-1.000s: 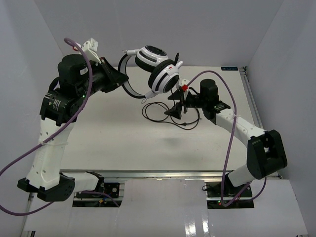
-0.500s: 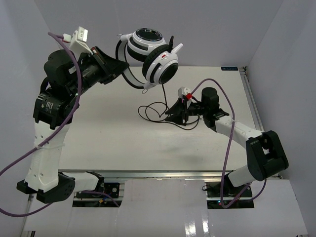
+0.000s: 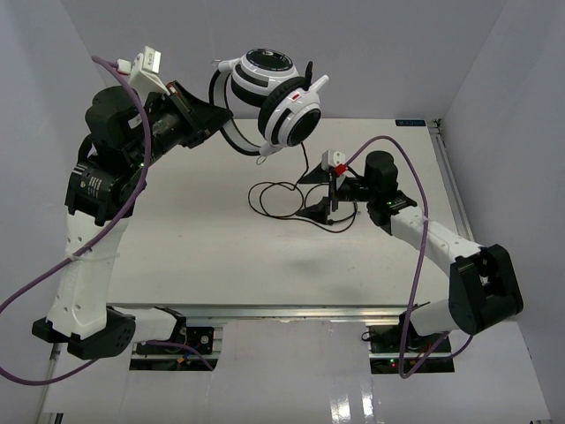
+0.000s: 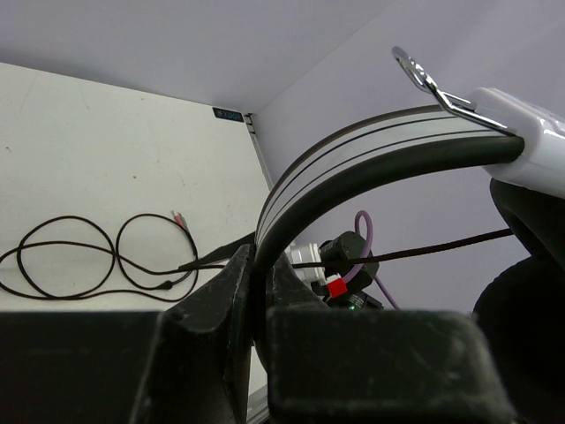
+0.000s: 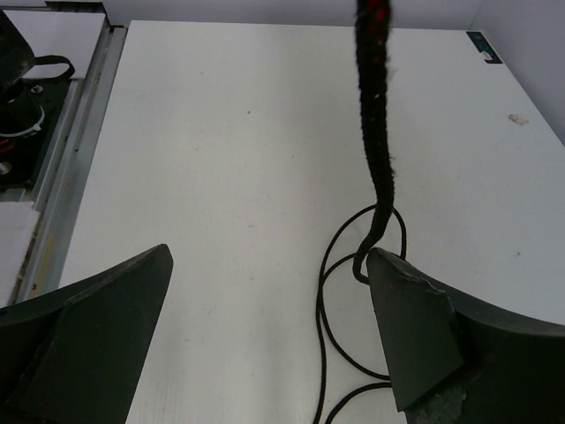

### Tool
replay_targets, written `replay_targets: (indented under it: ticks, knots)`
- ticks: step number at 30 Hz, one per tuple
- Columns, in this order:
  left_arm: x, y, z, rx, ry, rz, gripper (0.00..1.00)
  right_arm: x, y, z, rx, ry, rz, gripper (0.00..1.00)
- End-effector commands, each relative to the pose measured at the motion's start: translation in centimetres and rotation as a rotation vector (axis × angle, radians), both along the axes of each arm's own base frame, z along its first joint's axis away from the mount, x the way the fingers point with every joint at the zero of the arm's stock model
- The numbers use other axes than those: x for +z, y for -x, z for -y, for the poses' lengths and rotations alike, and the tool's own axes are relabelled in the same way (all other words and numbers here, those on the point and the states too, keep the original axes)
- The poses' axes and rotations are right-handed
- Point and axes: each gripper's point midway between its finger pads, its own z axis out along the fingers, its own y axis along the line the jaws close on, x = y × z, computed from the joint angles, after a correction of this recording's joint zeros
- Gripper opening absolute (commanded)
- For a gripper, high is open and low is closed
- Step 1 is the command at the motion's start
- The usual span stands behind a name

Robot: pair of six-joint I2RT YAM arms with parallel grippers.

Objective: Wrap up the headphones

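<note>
Top camera, headphones [image 3: 278, 110]: held up in the air above the far half of the table [image 3: 203, 247], both earcups stacked close together, nothing of them touching the table.
Top camera, left gripper [image 3: 221, 130]: clamped tight on the black-and-white headband [image 3: 231, 141], high over the table's far left part.
Top camera, cord [image 3: 275, 196]: drops from the earcups to the table and lies in loose loops at the table's middle, toward the far side.
Top camera, right gripper [image 3: 314, 193]: well above the table's middle, fingers spread wide, just beside the cord loops.

Left wrist camera, left gripper [image 4: 258, 305]: the two fingers are pressed together on the headband [image 4: 371, 146], which arches up and right from them.
Left wrist camera, cord [image 4: 84, 256]: two loops flat on the table [image 4: 88, 124]; one taut stretch crosses the air above the table's right edge.
Left wrist camera, earcup [image 4: 525, 309]: dark pad at the right edge of the view, off the table.

Right wrist camera, right gripper [image 5: 269, 331]: fingers far apart, gripping nothing.
Right wrist camera, cord [image 5: 374, 124]: hangs from above down to the table [image 5: 221, 132], meets the inner edge of the right-hand finger [image 5: 424, 340], then curls in loops on the table between the fingers.
</note>
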Motion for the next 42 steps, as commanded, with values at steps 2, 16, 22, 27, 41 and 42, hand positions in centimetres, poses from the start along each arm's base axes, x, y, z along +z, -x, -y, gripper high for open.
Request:
replay_targets:
  ticks: [2,16,22,27,41,42]
  knots:
    - [2.2,0.8,0.3,-0.025,0.072,0.059,0.0,3.2,-3.1,-1.8,-0.022,-0.021,0.057,0.99]
    - [1.8,-1.4,-0.2,0.055,0.083,0.07,0.0,0.2,-1.1,-1.6,-0.002,0.016,-0.048,0.08]
    - [-0.8,-7.6,-3.8,0.37,0.002,0.058,0.0,0.8,-2.4,4.0,-0.322,0.22,0.16,0.08]
    - [-7.5,-12.4,-6.0,0.536,-0.234,-0.015,0.0,1.4,-5.0,11.6,-0.625,0.531,0.414,0.08]
    - [-21.4,-14.8,-2.6,0.325,-0.493,-0.2,0.0,2.3,-2.9,8.2,-0.33,0.758,0.677,0.08]
    - [-21.9,-14.9,-2.3,0.313,-0.497,-0.211,0.0,2.1,-2.5,7.3,-0.287,0.755,0.682,0.08]
